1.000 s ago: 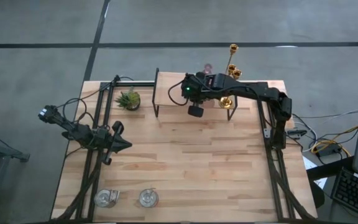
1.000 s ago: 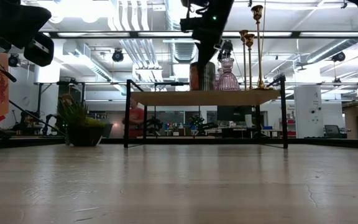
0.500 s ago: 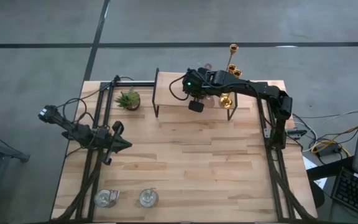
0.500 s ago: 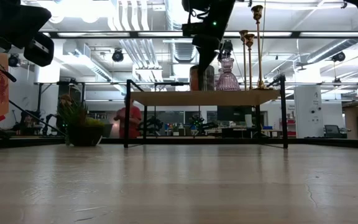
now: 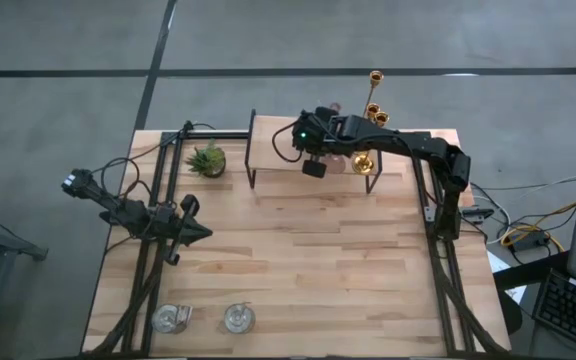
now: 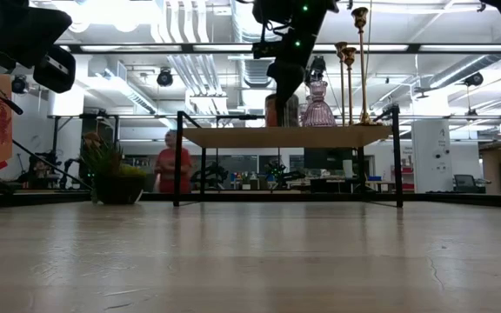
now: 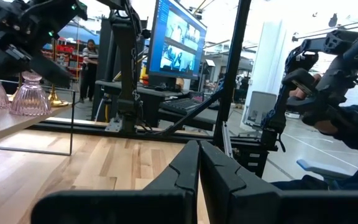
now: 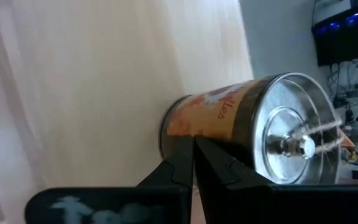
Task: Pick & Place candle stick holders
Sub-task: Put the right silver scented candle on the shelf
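The right arm reaches from the right edge of the high view toward the upper centre, stretched nearly level over a small raised shelf (image 5: 268, 150) at the far side of the bench (image 5: 298, 260). Its right pincer (image 8: 193, 158) has the two dark fingers pressed together with nothing between them, tips just in front of an orange-labelled candle tin (image 8: 253, 127) with a silver lid and a wick, seen lying sideways in the wrist view.

In the low view the tin (image 6: 281, 111) stands on the shelf just beside a pink glass holder (image 6: 318, 106), and three tall gold holders (image 6: 359, 61) rise at the shelf's right end. From above, the gold holders (image 5: 373, 100) sit at the upper centre of the frame. Two silvery glass cups (image 5: 171, 319) stand at the lower left of the bench.

The left arm is held well above the bench at the left of the high view, its left pincer (image 7: 199, 163) shut and empty. A spiky green potted plant (image 5: 207, 160) sits upper left, near the shelf.
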You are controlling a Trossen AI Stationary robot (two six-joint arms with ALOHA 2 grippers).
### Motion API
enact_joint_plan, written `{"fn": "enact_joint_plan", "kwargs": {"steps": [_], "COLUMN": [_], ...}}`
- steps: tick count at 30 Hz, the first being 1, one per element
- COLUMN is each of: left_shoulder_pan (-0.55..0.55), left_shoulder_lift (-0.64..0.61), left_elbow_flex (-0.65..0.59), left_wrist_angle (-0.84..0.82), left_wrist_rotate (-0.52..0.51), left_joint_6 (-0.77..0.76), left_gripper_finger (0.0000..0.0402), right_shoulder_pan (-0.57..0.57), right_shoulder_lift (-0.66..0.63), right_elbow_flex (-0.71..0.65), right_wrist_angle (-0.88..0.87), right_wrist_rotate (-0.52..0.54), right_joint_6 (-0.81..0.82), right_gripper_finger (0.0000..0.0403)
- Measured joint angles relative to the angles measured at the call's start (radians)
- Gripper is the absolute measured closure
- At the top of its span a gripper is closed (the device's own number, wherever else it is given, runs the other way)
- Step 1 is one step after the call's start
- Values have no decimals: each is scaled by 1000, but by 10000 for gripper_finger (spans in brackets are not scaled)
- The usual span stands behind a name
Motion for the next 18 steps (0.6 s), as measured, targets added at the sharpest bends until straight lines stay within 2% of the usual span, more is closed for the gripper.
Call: {"fn": "enact_joint_plan", "kwargs": {"steps": [18], "left_shoulder_pan": [0], "left_shoulder_lift": [0], "left_elbow_flex": [0], "left_wrist_angle": [0], "left_wrist_rotate": [0], "left_joint_6": [0], "left_gripper_finger": [385], "right_shoulder_pan": [-25], "right_shoulder_lift": [0], "right_elbow_flex": [0], "right_wrist_angle": [46], "right_wrist_rotate": [-1], "right_joint_6": [-39], "right_gripper_finger": [394]}}
